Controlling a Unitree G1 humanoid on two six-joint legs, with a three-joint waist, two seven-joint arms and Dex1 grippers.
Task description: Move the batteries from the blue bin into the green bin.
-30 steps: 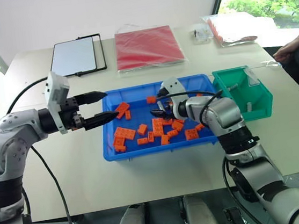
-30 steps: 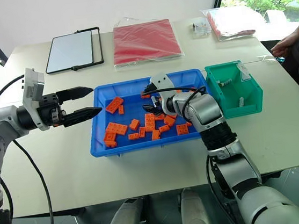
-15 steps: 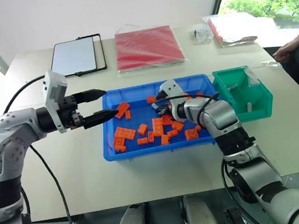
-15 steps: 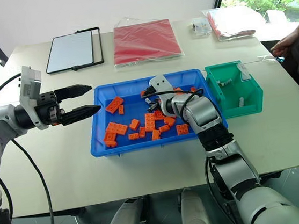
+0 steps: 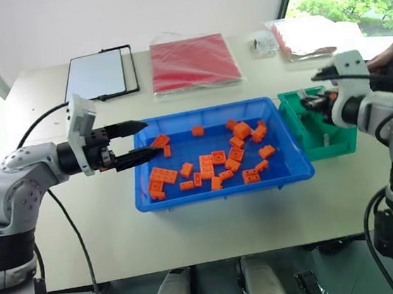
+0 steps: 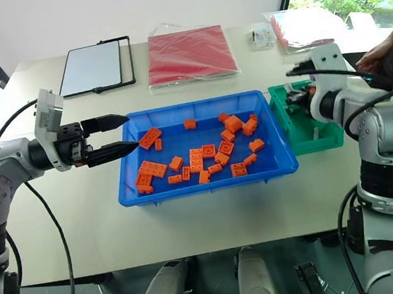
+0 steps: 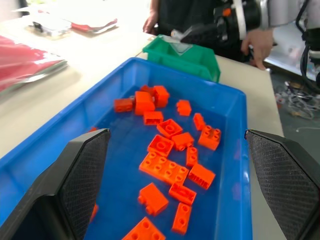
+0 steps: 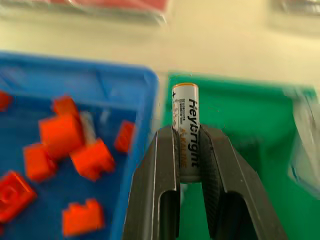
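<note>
Right gripper [image 8: 186,150], jaws clenched on a silver-grey battery [image 8: 185,131], hangs above the green bin [image 6: 307,129] rim, apparently clear of it; left gripper [image 5: 139,141] jaws released beside the blue bin [image 5: 219,192].

Your right gripper [image 8: 186,150] sits over the green bin [image 5: 338,146], pinching a battery [image 8: 185,130]; that bin's open top gives clear room. A person's hand [image 5: 384,60] lies just beyond it at the table's [image 5: 192,232] right edge. Orange bricks [image 5: 212,163] crowd the blue bin [image 5: 188,194]. The table's near edge stays bare.
</note>
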